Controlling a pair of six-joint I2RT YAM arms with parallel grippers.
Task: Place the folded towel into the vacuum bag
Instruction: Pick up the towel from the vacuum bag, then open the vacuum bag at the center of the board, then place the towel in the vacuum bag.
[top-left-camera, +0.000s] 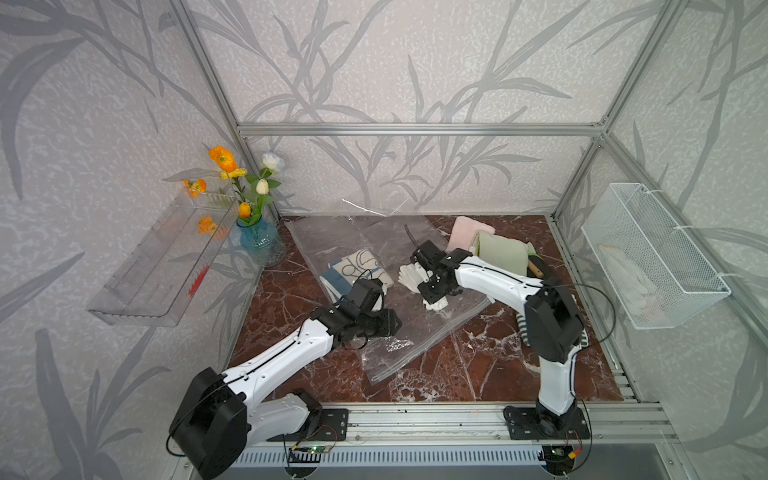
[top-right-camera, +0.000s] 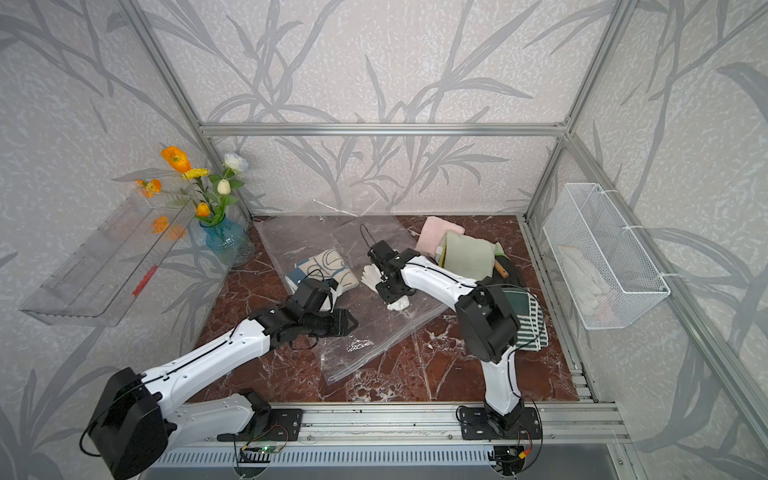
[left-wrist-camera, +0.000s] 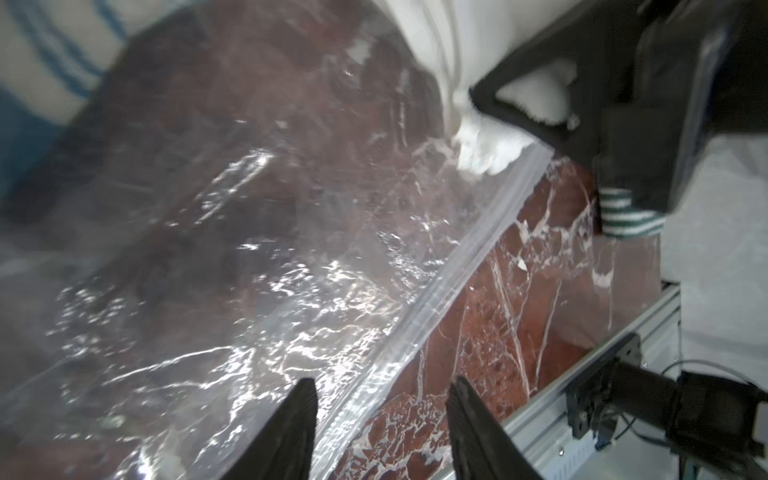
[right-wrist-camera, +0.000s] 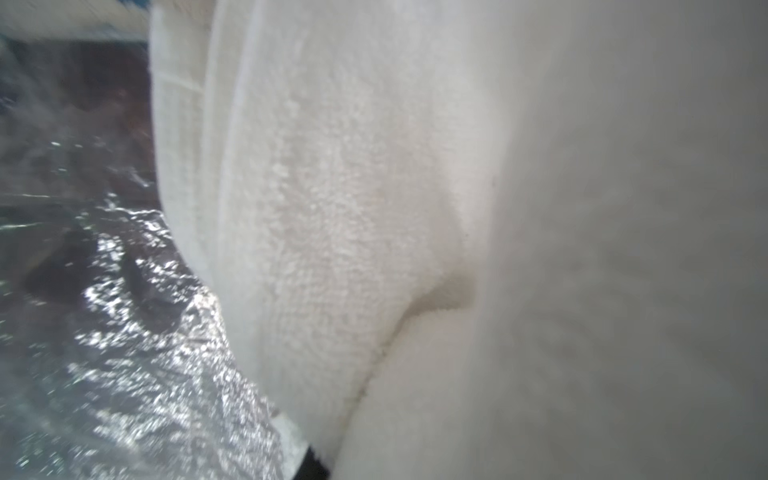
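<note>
Left end effector (left-wrist-camera: 382, 380), jaws apart over the zip edge (left-wrist-camera: 457, 257) of the vacuum bag (left-wrist-camera: 249, 249); right end effector (top-left-camera: 434, 293) clamps the folded towel (top-left-camera: 409, 276). I fear the unheld mouth falls shut and the towel lands outside.

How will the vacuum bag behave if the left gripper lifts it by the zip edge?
Probably floppy: the vacuum bag lies crinkled on the marble table. Likely slippery: its film glares. The zip strip looks stiffer, so the left gripper may hold better there.
</note>
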